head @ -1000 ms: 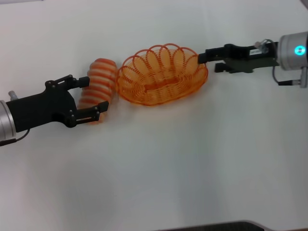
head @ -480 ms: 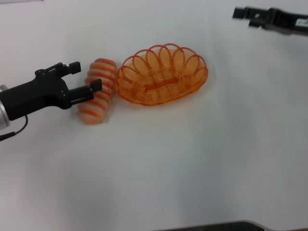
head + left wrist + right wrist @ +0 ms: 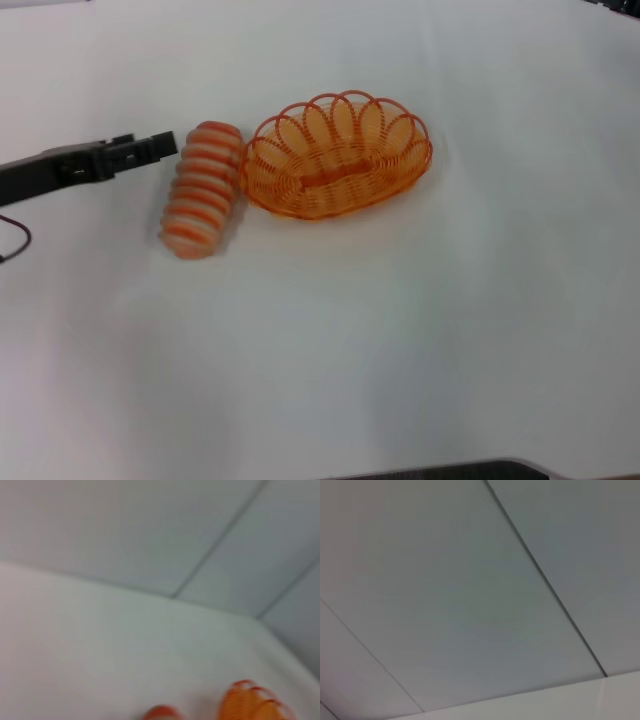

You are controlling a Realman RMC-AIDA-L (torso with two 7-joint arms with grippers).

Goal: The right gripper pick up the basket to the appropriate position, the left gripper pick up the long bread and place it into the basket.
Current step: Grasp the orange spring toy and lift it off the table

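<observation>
The long bread lies on the tabletop, just beside the left tool tip and ungripped. Whether that tool is apart or together cannot be told. The basket stands beyond the loaf, empty. Right tool unseen.
</observation>
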